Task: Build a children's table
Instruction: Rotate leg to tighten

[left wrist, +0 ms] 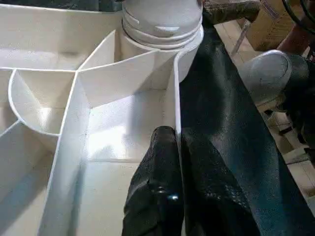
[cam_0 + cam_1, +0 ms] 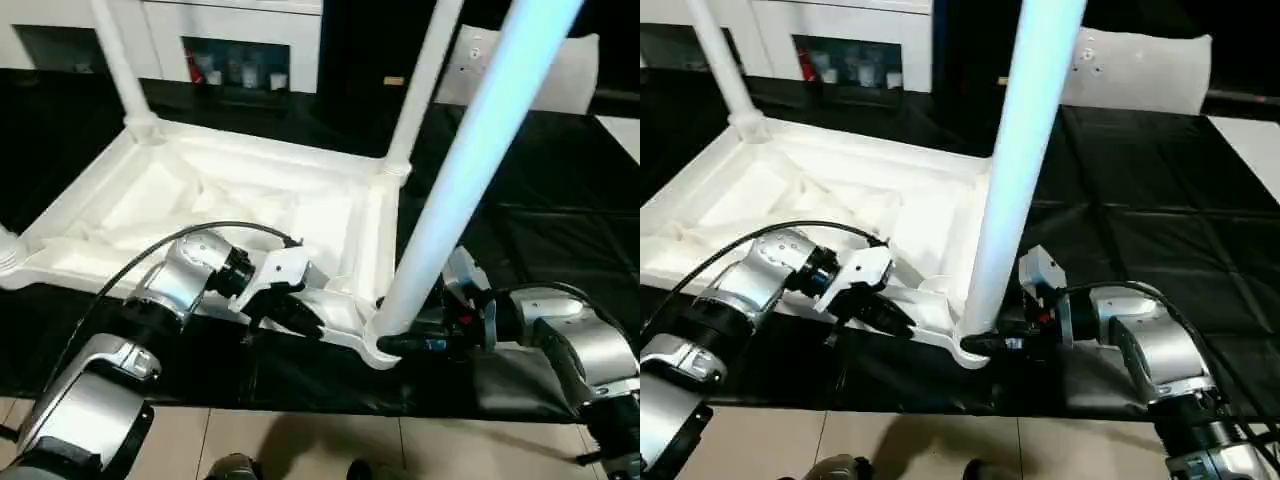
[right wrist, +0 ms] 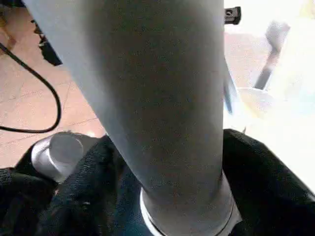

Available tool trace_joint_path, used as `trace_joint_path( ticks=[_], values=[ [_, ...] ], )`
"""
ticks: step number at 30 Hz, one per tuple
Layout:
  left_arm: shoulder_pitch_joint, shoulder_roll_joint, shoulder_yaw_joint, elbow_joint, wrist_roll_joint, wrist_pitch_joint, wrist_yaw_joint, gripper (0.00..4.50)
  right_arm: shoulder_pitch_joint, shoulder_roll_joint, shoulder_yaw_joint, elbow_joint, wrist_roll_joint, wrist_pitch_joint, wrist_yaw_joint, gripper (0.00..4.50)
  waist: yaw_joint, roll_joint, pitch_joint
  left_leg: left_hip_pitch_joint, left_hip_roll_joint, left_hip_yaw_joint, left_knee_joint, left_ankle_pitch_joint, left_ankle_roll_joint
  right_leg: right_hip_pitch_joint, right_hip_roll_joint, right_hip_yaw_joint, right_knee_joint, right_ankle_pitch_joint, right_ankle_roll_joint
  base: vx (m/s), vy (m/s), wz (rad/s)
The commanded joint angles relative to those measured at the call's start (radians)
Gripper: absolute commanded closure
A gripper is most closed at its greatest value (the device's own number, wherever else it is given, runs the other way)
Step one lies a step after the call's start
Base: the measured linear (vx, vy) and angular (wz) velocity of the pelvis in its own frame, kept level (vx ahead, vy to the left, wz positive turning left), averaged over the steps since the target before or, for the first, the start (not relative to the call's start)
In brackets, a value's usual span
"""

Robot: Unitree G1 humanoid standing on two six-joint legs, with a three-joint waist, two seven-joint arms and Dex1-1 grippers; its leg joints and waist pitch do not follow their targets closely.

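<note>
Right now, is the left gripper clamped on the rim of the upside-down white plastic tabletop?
Yes: in the left wrist view the left gripper's black fingers pinch the tabletop's thin white rim between them.

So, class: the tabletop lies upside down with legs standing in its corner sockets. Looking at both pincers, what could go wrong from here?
1. The right pincer sits low at the base of the near leg. That tall leg could lean or bind in its corner socket if it is turned off-axis.
2. The left pincer pinches only the thin rim of the tabletop. It might slip, letting the top shift on the black mat.
</note>
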Motion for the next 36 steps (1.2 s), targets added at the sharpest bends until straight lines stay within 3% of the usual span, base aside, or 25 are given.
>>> trace_joint_path(
  ticks=[1,8,15,17,18,19,20,22,25,26,28,29,32,33,36],
  values=[
    [-0.021,-0.005,-0.034,-0.004,0.005,-0.017,-0.044,4.50,-0.009,-0.015,0.006,-0.001,0.012,0.002,0.015,1.79,-0.006,-0.010,-0.067,0.015,0.061,-0.008,-0.058,-0.126,0.095,0.054,-0.074,0.049,-0.050,-0.210,-0.239,0.000,0.000,0.00],
    [-0.020,-0.004,-0.033,0.011,-0.005,-0.023,-0.044,4.50,0.005,-0.012,0.015,-0.010,0.019,0.013,0.024,2.32,-0.005,-0.009,-0.064,0.015,0.061,-0.008,-0.059,-0.143,0.085,0.054,-0.074,0.049,-0.054,-0.243,-0.230,0.000,0.000,0.00],
    [0.001,-0.061,0.030,-0.025,-0.033,0.086,0.080,4.50,0.077,0.043,-0.028,-0.143,0.078,0.150,-0.126,2.38,-0.004,-0.006,-0.060,0.017,0.061,-0.009,-0.063,-0.145,0.079,0.052,-0.074,0.050,-0.057,-0.252,-0.222,0.000,0.000,0.00],
    [0.013,-0.086,0.038,-0.050,-0.027,0.136,0.161,4.50,0.098,0.106,-0.034,-0.181,0.056,0.184,-0.253,2.38,-0.009,-0.005,-0.056,0.018,0.060,-0.010,-0.066,-0.183,0.059,0.047,-0.076,0.052,-0.068,-0.320,-0.205,0.000,0.000,0.00],
    [0.028,-0.140,0.058,-0.082,-0.031,0.215,0.268,4.50,0.105,0.211,-0.037,-0.186,0.009,0.228,-0.430,2.38,-0.020,-0.003,-0.051,0.014,0.056,-0.018,-0.073,-0.216,0.024,0.050,-0.078,0.050,-0.074,-0.419,-0.172,0.000,0.000,0.00],
    [0.028,-0.140,0.058,-0.082,-0.031,0.215,0.268,4.50,0.105,0.211,-0.037,-0.186,0.009,0.228,-0.430,2.38,-0.024,-0.001,-0.049,0.015,0.057,-0.017,-0.075,-0.233,0.015,0.043,-0.075,0.050,-0.078,-0.442,-0.166,0.000,0.000,0.00],
    [0.034,-0.178,0.069,-0.099,-0.028,0.260,0.330,4.50,0.098,0.301,-0.051,-0.173,-0.015,0.261,-0.565,2.38,-0.037,-0.005,-0.044,0.019,0.052,-0.022,-0.076,-0.282,-0.003,0.040,-0.077,0.045,-0.090,-0.529,-0.140,0.000,0.000,0.00],
    [0.036,-0.196,0.074,-0.104,-0.024,0.281,0.360,4.50,0.094,0.336,-0.060,-0.167,-0.020,0.273,-0.615,2.39,-0.055,-0.006,-0.042,0.018,0.048,-0.031,-0.079,-0.320,-0.020,0.041,-0.079,0.040,-0.101,-0.629,-0.097,0.000,0.000,0.00],
    [0.021,-0.281,0.107,-0.100,0.000,0.346,0.532,4.50,0.063,0.479,-0.089,-0.118,-0.057,0.298,-0.821,2.40,-0.078,-0.004,-0.036,0.032,0.044,-0.036,-0.074,-0.398,-0.024,0.023,-0.078,0.036,-0.118,-0.706,-0.073,0.000,0.000,0.00],
    [0.015,-0.303,0.117,-0.100,0.004,0.365,0.582,4.50,0.051,0.510,-0.091,-0.100,-0.072,0.295,-0.868,2.40,-0.084,-0.003,-0.035,0.031,0.040,-0.039,-0.074,-0.407,-0.018,0.025,-0.080,0.033,-0.126,-0.739,-0.056,0.000,0.000,0.00],
    [0.012,-0.316,0.123,-0.100,0.005,0.378,0.612,4.50,0.044,0.527,-0.091,-0.089,-0.080,0.292,-0.895,2.40,-0.096,-0.003,-0.033,0.028,0.039,-0.041,-0.075,-0.415,-0.012,0.027,-0.078,0.030,-0.131,-0.747,-0.043,0.000,0.000,0.00],
    [0.001,-0.350,0.140,-0.106,0.021,0.402,0.699,4.50,0.013,0.580,-0.110,-0.049,-0.101,0.291,-0.984,2.40,-0.097,-0.001,-0.034,0.028,0.039,-0.043,-0.076,-0.417,-0.011,0.028,-0.079,0.029,-0.132,-0.746,-0.040,0.000,0.000,0.00],
    [-0.004,-0.387,0.143,-0.127,0.042,0.428,0.763,4.50,-0.030,0.645,-0.137,-0.003,-0.117,0.264,-1.061,2.40,-0.115,0.006,-0.037,0.027,0.044,-0.050,-0.086,-0.453,-0.017,0.032,-0.077,0.024,-0.133,-0.685,-0.051,0.000,0.000,0.00],
    [-0.002,-0.390,0.140,-0.133,0.046,0.430,0.764,4.50,-0.033,0.652,-0.140,-0.001,-0.118,0.256,-1.068,1.85,-0.117,0.006,-0.038,0.029,0.044,-0.049,-0.086,-0.452,-0.014,0.031,-0.076,0.024,-0.134,-0.665,-0.055,0.000,0.000,0.00],
    [0.016,-0.381,0.137,-0.148,0.056,0.413,0.758,4.50,-0.034,0.670,-0.166,0.010,-0.130,0.209,-1.090,1.71,-0.115,0.007,-0.041,0.021,0.047,-0.043,-0.093,-0.411,0.005,0.034,-0.075,0.037,-0.123,-0.556,-0.089,0.000,0.000,0.00]
  ],
)
